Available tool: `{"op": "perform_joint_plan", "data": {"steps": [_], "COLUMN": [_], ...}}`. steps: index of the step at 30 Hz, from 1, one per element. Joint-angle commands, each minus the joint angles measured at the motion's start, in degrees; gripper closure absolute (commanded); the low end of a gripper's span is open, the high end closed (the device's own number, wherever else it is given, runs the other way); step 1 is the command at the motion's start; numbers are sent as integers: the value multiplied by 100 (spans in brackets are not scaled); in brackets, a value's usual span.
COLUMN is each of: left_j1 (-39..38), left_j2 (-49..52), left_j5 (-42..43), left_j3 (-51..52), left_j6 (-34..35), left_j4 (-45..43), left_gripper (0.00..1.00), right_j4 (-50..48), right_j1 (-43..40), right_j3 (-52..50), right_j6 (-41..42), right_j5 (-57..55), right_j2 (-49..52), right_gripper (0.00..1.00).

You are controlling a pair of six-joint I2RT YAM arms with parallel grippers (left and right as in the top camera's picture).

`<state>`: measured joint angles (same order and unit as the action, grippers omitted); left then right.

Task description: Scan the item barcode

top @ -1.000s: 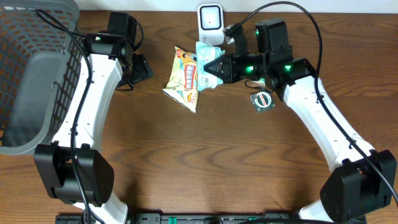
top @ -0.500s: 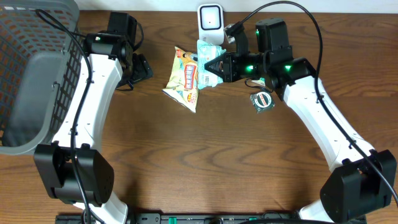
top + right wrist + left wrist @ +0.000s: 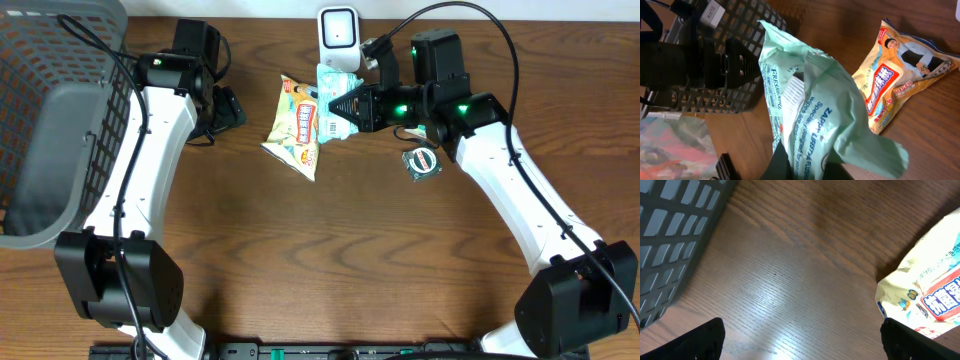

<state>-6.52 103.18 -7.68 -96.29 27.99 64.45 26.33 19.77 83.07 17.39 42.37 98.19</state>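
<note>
A dark wooden table fills the overhead frame, with a grey plastic lattice basket in its upper left corner. The white left arm reaches up the left side, and its left gripper hangs with jaws spread wide and nothing between them, between the basket and a yellow foil snack bag lying flat left of centre.

From the right of the frame, the right gripper points leftward, pinched tight on a crumpled mint-green plastic packet. The packet is held clear of the table, its long axis running up and down the frame and its lower end overlapping the snack bag's right edge. The right arm is plainly the nearer one for the scan.

The white box-shaped barcode scanner stands at the top centre edge, just above the packet's upper end. From the right wrist, a white lined patch, probably the barcode, shows partly tucked into a fold of the packet. The packet likely has to turn so that the patch faces the scanner.

Open tabletop lies toward the bottom of the frame. Near the right arm sits a small round dark-green item, apart from the packet.
</note>
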Motion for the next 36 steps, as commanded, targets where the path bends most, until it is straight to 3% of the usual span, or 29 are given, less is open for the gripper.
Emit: {"op": "perform_joint_plan", "data": {"steps": [1,23,27,31,33,36], "left_j1": [20,20,20,20,20,20], "left_j2": [-28,-28,-28,-28,-28,-28], "left_j5": [-72,-72,-72,-72,-72,-72], "left_j3": [-20,-20,-20,-20,-20,-20], "left_j6": [-98,-98,-98,-98,-98,-98], "left_j4": [22,22,22,22,22,22], "left_gripper": [2,2,2,2,2,2], "right_j4": [-13,109,398,955,1499,1757], "right_j1": [15,184,348,520,754,922], "right_j3": [17,15,15,15,7,7], "right_j6": [37,31,33,35,35,33], "right_j5": [24,-424,-1486,-3668,-5473,-6043], "right_j2": [-111,-42,0,37,225,501], "right_gripper": [99,99,99,99,99,99]}}
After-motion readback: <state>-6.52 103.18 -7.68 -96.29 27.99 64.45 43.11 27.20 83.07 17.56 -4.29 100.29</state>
